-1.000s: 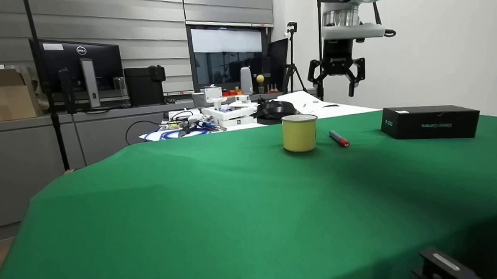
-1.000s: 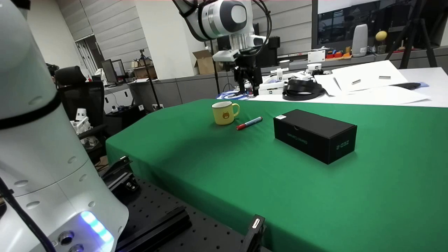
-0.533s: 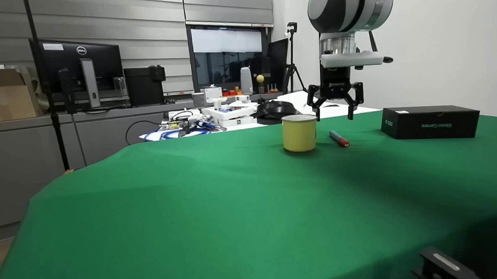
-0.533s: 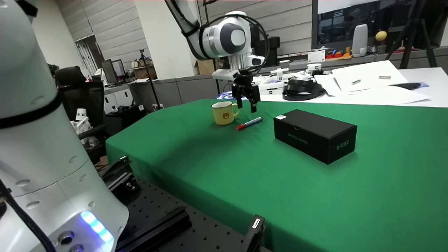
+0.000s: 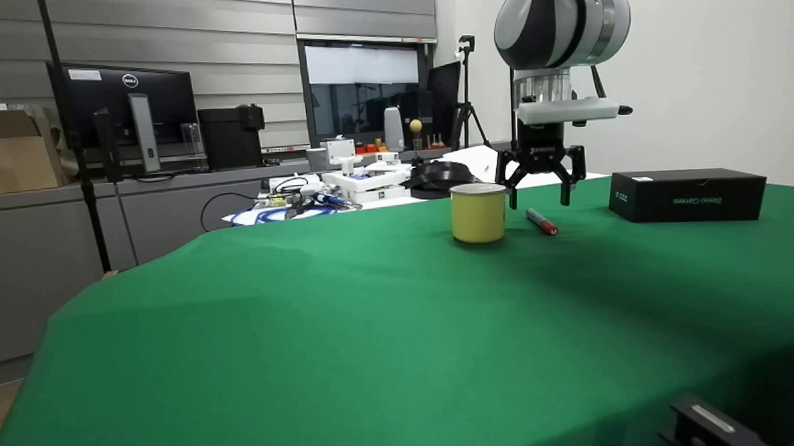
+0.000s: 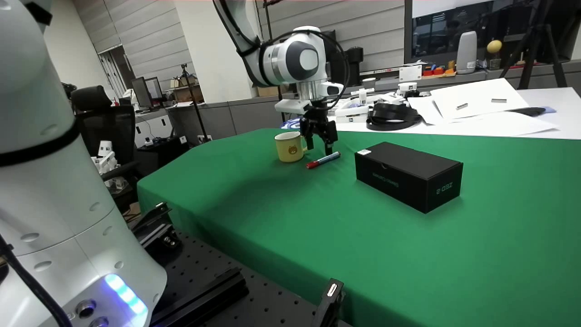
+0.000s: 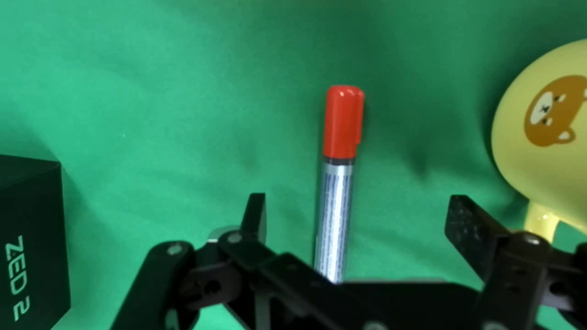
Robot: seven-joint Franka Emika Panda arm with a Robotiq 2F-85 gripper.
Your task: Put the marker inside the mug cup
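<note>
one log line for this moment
red-capped marker: on green cloth, ungrasped | gripper: open, above marker | yellow bear-print mug: upright | placement: pending

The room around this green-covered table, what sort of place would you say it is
Probably a robotics lab, perhaps inside an office: the robot arm, the black Stereo Camera box and, in an exterior view, a dark office chair all point that way.

Looks like a robotics lab; robot arm, perforated plate, tripod, Dell monitor, office chair.
</note>
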